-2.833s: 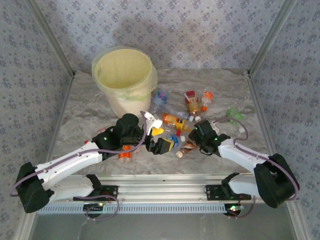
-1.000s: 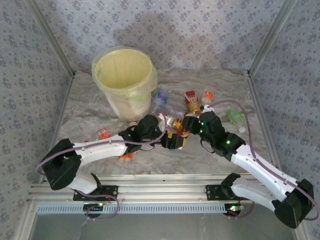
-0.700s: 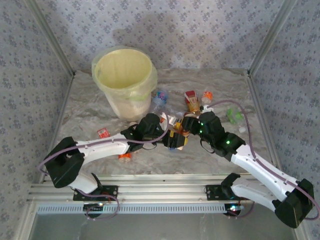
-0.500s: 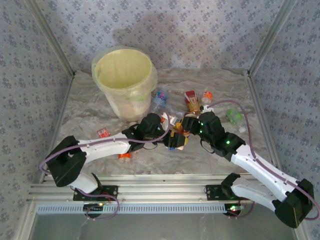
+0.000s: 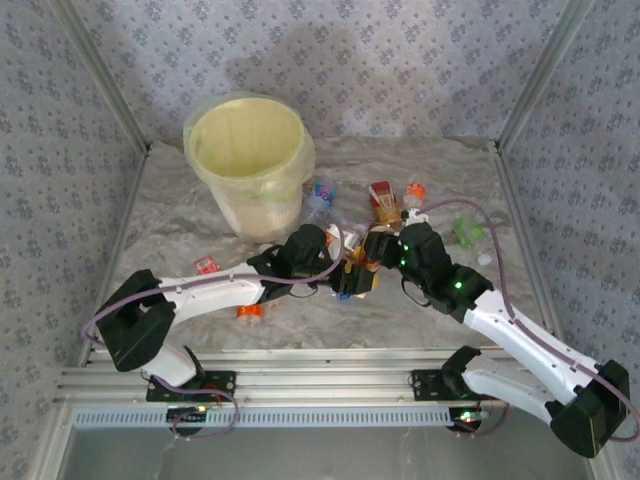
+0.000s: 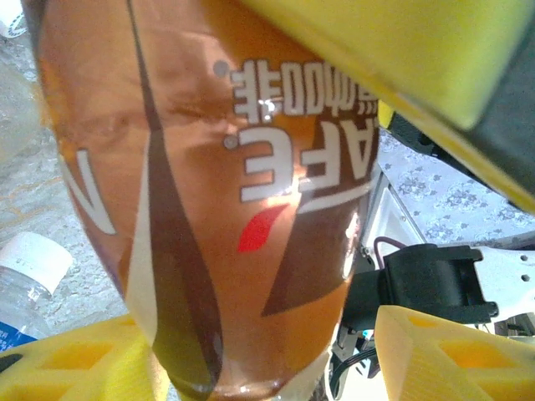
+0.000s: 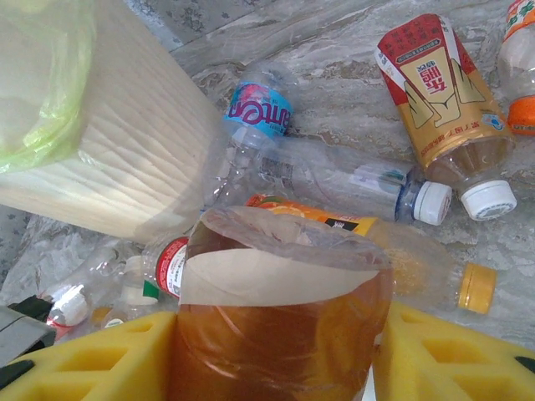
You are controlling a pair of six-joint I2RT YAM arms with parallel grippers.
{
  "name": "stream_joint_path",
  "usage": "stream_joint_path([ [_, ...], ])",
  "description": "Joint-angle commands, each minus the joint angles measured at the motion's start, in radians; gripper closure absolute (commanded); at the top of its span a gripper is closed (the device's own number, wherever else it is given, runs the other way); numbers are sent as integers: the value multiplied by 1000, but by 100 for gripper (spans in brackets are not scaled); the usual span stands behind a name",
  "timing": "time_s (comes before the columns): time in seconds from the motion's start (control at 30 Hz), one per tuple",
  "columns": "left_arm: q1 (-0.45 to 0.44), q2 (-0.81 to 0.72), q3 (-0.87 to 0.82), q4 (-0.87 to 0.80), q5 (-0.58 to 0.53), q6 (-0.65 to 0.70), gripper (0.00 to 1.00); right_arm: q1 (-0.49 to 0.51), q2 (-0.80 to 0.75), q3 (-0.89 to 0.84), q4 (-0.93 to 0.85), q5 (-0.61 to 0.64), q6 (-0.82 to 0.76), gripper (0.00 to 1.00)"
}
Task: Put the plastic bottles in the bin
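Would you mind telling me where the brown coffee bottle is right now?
The brown coffee bottle sits mid-table in the top view, nearer than and right of the bin, clasped by the right gripper, with the left gripper's fingers around it.

I see a brown bottle (image 6: 209, 209), its label upside down, between the yellow fingers (image 6: 75, 372) of the left gripper (image 6: 263, 359). Whether they squeeze it, I cannot tell. Low at the left of the brown bottle lies a clear bottle (image 6: 12, 313) with a white cap (image 6: 33, 261). At its right is a black arm part (image 6: 426, 284), and above that another yellow pad (image 6: 401, 50).
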Motion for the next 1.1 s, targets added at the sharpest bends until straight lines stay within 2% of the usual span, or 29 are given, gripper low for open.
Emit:
stream_joint_path([
  [0.0, -10, 11, 33, -20, -7, 24, 39, 6, -20, 34, -11, 15, -14, 42],
  [0.37, -9, -23, 27, -9, -19, 16, 63, 6, -22, 32, -11, 1, -5, 40],
  [0.5, -2, -57, 19, -32, -42, 6, 64, 0, -23, 29, -16, -21, 0, 31],
  [0.7, 52, -124, -10, -84, -32, -2, 64, -20, -98, -10, 9, -105, -4, 24],
  [0.9, 117, -211, 27, -264, -41, 61, 64, -46, -194, -37, 17, -278, -111, 13],
  [1.07, 160, -279, 152, -475, -61, 171, 63, -57, -224, -18, -64, -307, -182, 6],
])
